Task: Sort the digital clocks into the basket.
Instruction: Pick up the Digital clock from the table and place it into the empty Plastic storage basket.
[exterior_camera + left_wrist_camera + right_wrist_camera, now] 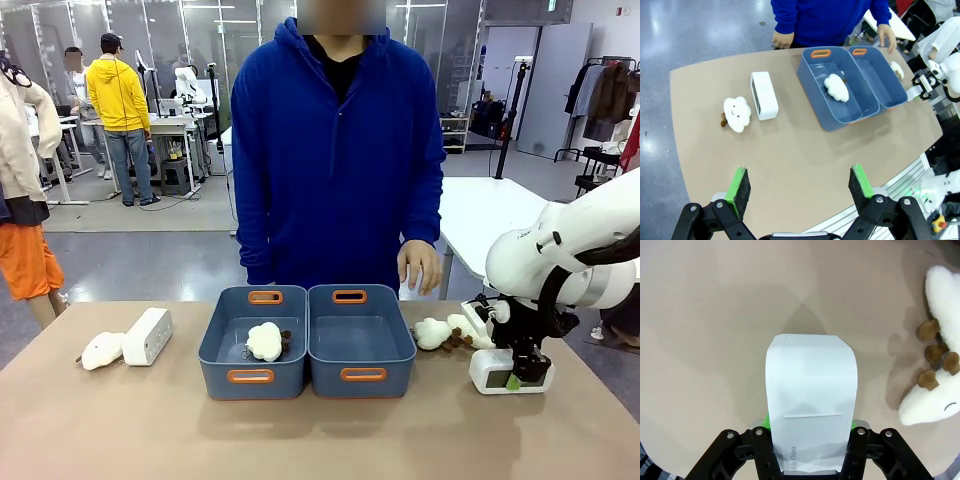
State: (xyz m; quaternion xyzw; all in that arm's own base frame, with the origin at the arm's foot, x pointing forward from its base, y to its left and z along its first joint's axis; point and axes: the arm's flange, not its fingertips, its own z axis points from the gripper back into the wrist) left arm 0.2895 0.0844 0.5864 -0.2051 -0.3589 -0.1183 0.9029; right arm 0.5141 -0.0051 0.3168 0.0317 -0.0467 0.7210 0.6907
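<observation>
One white digital clock (508, 370) stands on the table at the right, and my right gripper (520, 378) is shut on it. In the right wrist view the clock (811, 390) sits between the green pads (767, 423) of my right gripper (811, 432). A second digital clock (148, 336) lies at the left of the table, also seen from above as a white box (763, 95). Two blue-grey baskets stand side by side mid-table: the left basket (215, 340) holds a plush, the right basket (362, 342) is empty. My left gripper (801, 187) hangs open high above the table.
A white plush toy (102, 350) lies beside the left clock. Another plush (445, 332) lies just left of the held clock. A third plush (265, 341) sits in the left basket. The person in a blue hoodie stands at the far edge, one hand (418, 265) hanging behind the right basket.
</observation>
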